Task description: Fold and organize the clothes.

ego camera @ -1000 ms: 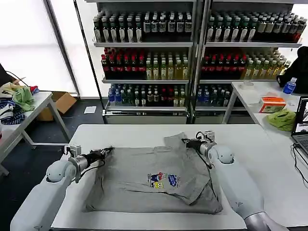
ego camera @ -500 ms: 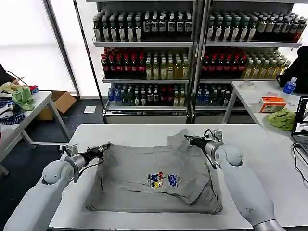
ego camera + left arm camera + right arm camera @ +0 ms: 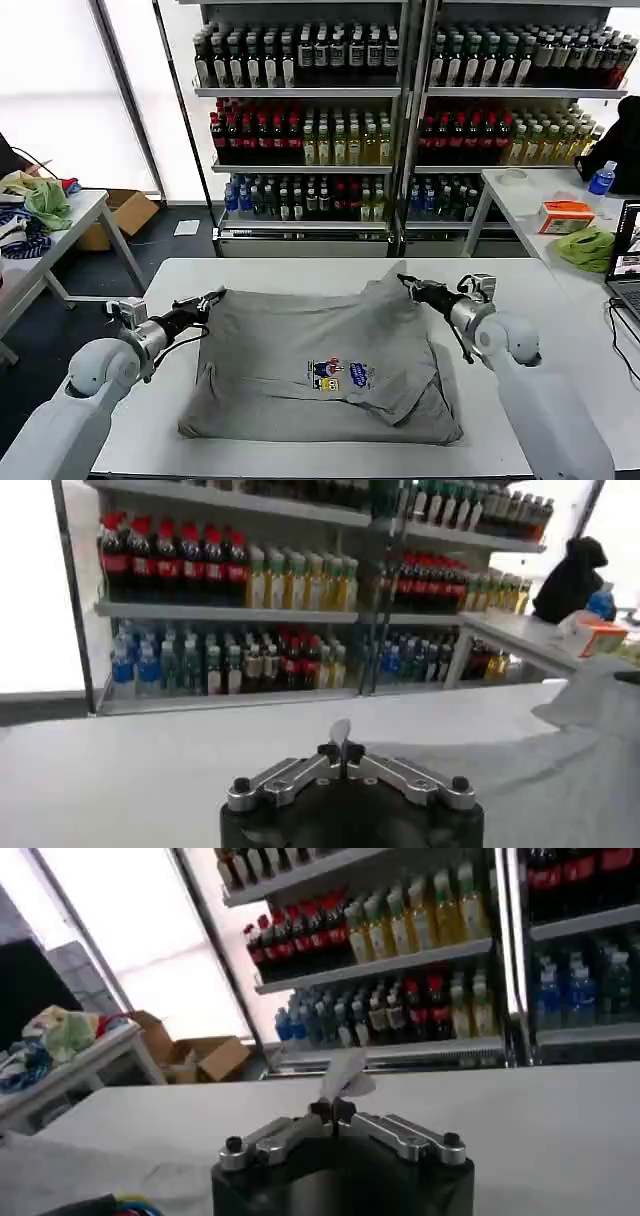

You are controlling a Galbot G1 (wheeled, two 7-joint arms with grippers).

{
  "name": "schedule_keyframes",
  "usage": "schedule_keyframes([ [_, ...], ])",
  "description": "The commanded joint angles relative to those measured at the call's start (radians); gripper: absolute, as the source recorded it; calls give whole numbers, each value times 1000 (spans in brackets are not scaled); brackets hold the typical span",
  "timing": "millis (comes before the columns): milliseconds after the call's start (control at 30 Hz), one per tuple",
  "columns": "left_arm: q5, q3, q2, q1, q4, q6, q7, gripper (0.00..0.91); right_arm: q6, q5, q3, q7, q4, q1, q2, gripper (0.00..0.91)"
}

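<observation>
A light grey T-shirt (image 3: 290, 345) lies on the white table (image 3: 290, 268), its small multicoloured chest print (image 3: 338, 373) facing up. My left gripper (image 3: 208, 300) is shut on the shirt's far left corner. My right gripper (image 3: 408, 283) is shut on the far right corner, holding it slightly above the table. Between them the far edge is stretched wide. In the left wrist view the gripper (image 3: 341, 748) pinches a sliver of grey cloth (image 3: 340, 728). The right wrist view shows that gripper (image 3: 331, 1110) clamped on a small tuft of cloth (image 3: 343, 1076).
Shelves of bottles (image 3: 330, 120) stand behind the table. A side table (image 3: 60, 225) at the left carries heaped cloths. At the right, another table (image 3: 520, 200) holds an orange box (image 3: 566, 215), a green cloth (image 3: 588, 247) and a laptop (image 3: 628, 262).
Both grippers have moved up and slightly outward, away from each other, drawing the shirt's far edge wider and higher. Both corners now stand higher.
</observation>
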Motion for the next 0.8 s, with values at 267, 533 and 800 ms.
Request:
schedule_keyframes([
  [267, -1, -149, 50, 234, -219, 0, -15, 20, 0, 131, 214, 16, 372, -386, -120, 0],
  [533, 37, -174, 40, 359, -301, 0, -17, 20, 0, 108, 258, 5, 467, -579, -118, 0],
  [800, 77, -201, 15, 467, -362, 1, -31, 10, 0, 64, 258, 3, 505, -700, -95, 0],
])
